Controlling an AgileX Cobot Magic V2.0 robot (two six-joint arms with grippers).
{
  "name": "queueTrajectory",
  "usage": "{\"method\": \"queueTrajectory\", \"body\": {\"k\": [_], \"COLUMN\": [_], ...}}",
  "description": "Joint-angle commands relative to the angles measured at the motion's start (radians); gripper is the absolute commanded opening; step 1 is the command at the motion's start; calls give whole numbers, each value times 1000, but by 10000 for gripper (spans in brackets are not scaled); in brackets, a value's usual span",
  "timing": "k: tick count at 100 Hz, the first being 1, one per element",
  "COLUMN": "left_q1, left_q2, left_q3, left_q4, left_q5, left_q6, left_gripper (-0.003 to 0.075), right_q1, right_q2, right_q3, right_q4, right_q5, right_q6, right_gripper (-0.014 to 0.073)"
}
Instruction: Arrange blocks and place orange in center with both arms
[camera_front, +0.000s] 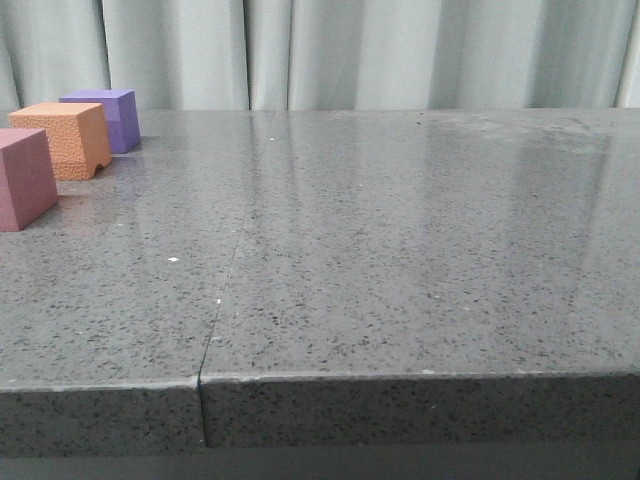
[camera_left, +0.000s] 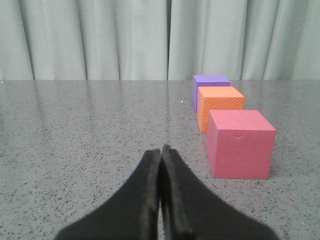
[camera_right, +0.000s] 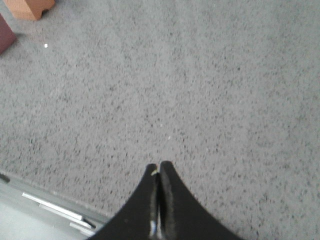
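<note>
Grey bench (camera_front: 400, 260) carries purple (camera_front: 105, 115), orange (camera_front: 65, 138) and pink (camera_front: 22, 178) cubes crowded at far left, orange between; both pincers (camera_left: 160, 150) (camera_right: 159, 167) closed empty, so any reach risks nudging neighbours.

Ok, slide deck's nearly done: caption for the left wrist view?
Shut left gripper faces a row of pink-red, orange and purple cubes.
</note>
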Motion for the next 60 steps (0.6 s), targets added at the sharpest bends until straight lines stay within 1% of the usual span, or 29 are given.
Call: {"method": "queueTrajectory", "body": {"k": [1, 7, 13, 14, 20, 25, 41, 51, 60], "left_q1": [0, 0, 0, 0, 0, 0, 0, 0, 0], "left_q2": [-27, -27, -27, -27, -27, -27, -27, -27, -27], "left_q3": [39, 39, 39, 39, 39, 39, 39, 39, 39], "left_q4": [-9, -9, -9, -9, -9, -9, -9, -9, -9], "left_q5": [-86, -86, -86, -86, -86, -86, -86, -86, -86], "left_q6": [-2, -2, -2, -2, -2, -2, -2, -2, -2], "left_gripper": [-20, -20, -20, -20, -20, -20, -20, -20, -20], "right_q1": [-18, -47, -99, -99, -162, -211, -350, -407, -433], "right_q2": [-14, -47, -91, -97, -147, -185, -304, -369, -426], "right_q3": [3, 50, 108, 115, 175, 216, 312, 361, 406], "right_q4": [-12, -19, -22, -22, -44, -65, -91, -94, -109], "right_q5": [-164, -260, -392, -392, -499, -548, -569, -568, -568], "right_q6": [-11, -11, -11, -11, -11, -11, -11, -11, -11], "right_gripper": [-69, -69, -69, -69, -69, -69, -69, -69, -69]}}
